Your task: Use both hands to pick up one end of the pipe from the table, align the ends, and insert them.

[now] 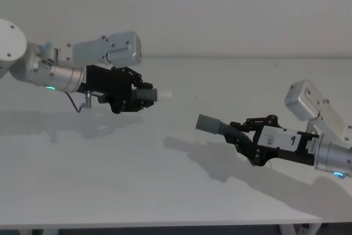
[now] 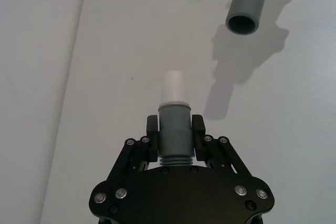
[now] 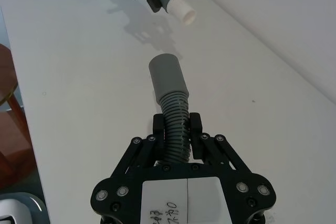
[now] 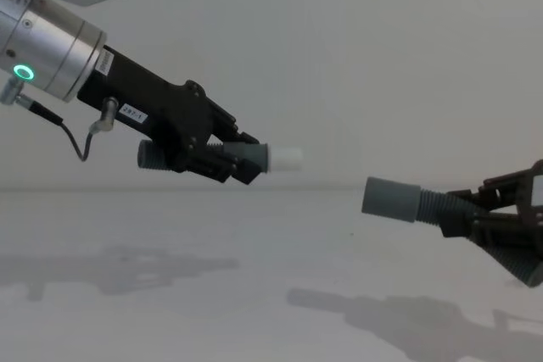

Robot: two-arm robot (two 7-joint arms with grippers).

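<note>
We hold both pipe pieces above the table [image 1: 110, 180]. Our left gripper [image 1: 142, 96] pinches one piece, its white tip [image 1: 164, 95] jutting ahead. Our right gripper [image 1: 237, 135] pinches the ribbed piece, its collar [image 1: 208, 123] lower and apart. We should raise it, square both axes, then push together slowly.

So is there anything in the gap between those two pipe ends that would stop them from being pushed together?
Nothing visible. The left pincer holds the piece with the whitish tip, the right pincer holds the piece with the open grey collar, both above the table, with only air between the ends.
</note>
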